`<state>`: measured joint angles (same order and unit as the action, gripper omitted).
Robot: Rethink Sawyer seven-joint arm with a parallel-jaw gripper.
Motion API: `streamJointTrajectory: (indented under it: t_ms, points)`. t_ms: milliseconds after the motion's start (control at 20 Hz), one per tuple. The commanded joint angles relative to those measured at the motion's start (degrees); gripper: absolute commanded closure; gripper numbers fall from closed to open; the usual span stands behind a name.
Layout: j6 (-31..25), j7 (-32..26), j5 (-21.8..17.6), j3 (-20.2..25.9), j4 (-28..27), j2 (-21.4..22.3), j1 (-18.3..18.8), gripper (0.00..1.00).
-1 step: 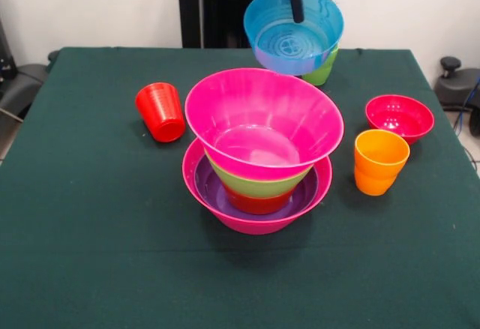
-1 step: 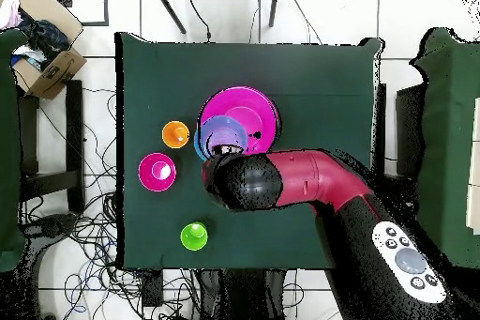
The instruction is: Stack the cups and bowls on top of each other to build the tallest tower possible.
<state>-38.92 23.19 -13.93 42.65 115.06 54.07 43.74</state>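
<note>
My gripper [image 1: 298, 10] hangs above the far side of the table, shut on the rim of a small blue bowl [image 1: 292, 33], with one black finger inside it. The bowl is off the table and tilts toward the camera. It shows partly over the tower in the overhead view [image 2: 218, 134]. The tower [image 1: 259, 149] stands mid-table: a large hot-pink bowl as base, then purple, orange-red and lime green bowls, with a second hot-pink bowl [image 1: 262, 115] on top. A red cup [image 1: 160, 112] stands left of it. An orange cup [image 1: 380, 160] and a crimson bowl [image 1: 399, 118] are on the right. A lime green cup [image 1: 324, 67] peeks out behind the blue bowl.
The dark green table cloth [image 1: 90, 254] is bare in front of the tower. In the overhead view my red arm [image 2: 291, 180] covers the table's middle beside the tower. A cardboard box [image 2: 47, 63] and cables lie on the floor off the table.
</note>
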Motion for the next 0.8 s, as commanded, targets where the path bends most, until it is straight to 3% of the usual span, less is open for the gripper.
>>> streamJointTrajectory:
  t_ms: [50,800]
  points:
    - [-5.95,-1.09,-3.31,2.32,-6.71,-5.09,-2.20,1.00]
    - [-7.38,-1.47,-7.40,-1.56,-18.33,-13.39,-5.03,1.00]
